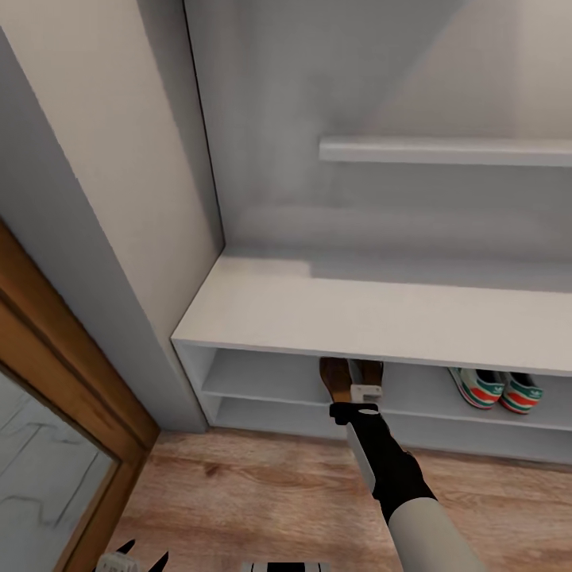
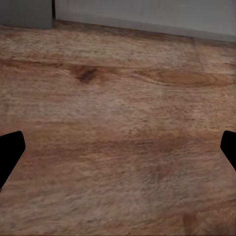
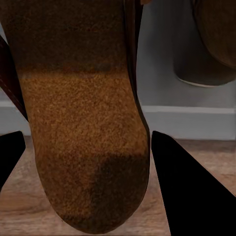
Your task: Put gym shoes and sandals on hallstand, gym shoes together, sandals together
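Both gym shoes [image 1: 496, 389] stand side by side at the right of the hallstand's [image 1: 334, 314] upper open shelf. My right gripper [image 1: 355, 407] reaches to the shelf's front edge and is shut on one brown sandal [image 1: 335, 380]. In the right wrist view this sandal [image 3: 83, 123] lies between the black fingers [image 3: 182, 187], its heel end out past the shelf edge over the corridor floor [image 1: 262, 500]. The other sandal [image 1: 371, 372] [image 3: 214, 39] rests on the shelf right beside it. Low at the head view's left, my left gripper [image 1: 143, 558] [image 2: 123, 135] hangs open over bare planks.
A wood-framed door with a glass panel [image 1: 48, 413] and a grey wall corner [image 1: 103, 238] close off the left side. A floating shelf [image 1: 445, 151] juts from the back panel above the bench top. A lower shelf level [image 1: 262, 417] runs under the shoes.
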`<state>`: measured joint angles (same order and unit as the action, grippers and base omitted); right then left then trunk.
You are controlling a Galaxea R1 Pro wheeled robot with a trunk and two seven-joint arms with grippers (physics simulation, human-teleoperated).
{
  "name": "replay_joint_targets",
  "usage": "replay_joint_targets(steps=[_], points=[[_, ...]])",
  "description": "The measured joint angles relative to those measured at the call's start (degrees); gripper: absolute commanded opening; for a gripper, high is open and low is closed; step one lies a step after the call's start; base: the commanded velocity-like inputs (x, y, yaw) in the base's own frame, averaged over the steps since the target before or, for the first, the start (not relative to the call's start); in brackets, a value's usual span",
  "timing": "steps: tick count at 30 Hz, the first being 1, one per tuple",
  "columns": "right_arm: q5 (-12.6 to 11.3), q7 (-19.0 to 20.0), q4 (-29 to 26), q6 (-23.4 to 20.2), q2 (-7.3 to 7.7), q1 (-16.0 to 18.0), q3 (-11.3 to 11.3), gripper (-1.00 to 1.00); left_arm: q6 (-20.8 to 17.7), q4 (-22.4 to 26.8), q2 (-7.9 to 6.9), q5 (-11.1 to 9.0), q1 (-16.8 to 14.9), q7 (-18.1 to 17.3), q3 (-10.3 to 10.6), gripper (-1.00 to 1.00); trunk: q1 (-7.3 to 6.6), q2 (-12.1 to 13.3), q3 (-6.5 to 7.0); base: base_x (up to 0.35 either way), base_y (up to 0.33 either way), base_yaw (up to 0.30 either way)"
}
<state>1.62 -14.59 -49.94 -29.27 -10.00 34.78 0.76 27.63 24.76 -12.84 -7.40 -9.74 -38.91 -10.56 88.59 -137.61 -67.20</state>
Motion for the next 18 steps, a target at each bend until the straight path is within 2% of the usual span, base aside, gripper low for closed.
replay_joint_targets(steps=[5, 13, 14, 18], points=[[0.00, 0.00, 0.00, -0.04, 0.00, 0.00, 0.04, -1.00, 0.01, 0.00, 0.00, 0.00, 0.01, 0.00, 0.00, 1.00, 0.00, 0.00, 0.00, 0.232, -0.002, 0.000], [0.01, 0.00, -0.07, -0.09, 0.00, 0.00, -0.03, -1.00, 0.00, 0.00, 0.00, 0.00, 0.02, 0.00, 0.00, 1.00, 0.02, 0.00, 0.00, 0.029, 0.000, 0.000], [0.02, -0.01, -0.08, -0.09, 0.00, 0.00, -0.06, 1.00, 0.00, 0.00, 0.00, 0.00, 0.02, 0.00, 0.00, 1.00, 0.02, 0.00, 0.00, 0.002, 0.000, 0.000], [-0.10, 0.00, -0.20, -0.06, 0.00, 0.00, -0.12, 1.00, -0.01, 0.00, -0.01, 0.00, 0.01, 0.00, 0.00, 1.00, 0.02, 0.00, 0.00, 0.001, 0.000, 0.000]])
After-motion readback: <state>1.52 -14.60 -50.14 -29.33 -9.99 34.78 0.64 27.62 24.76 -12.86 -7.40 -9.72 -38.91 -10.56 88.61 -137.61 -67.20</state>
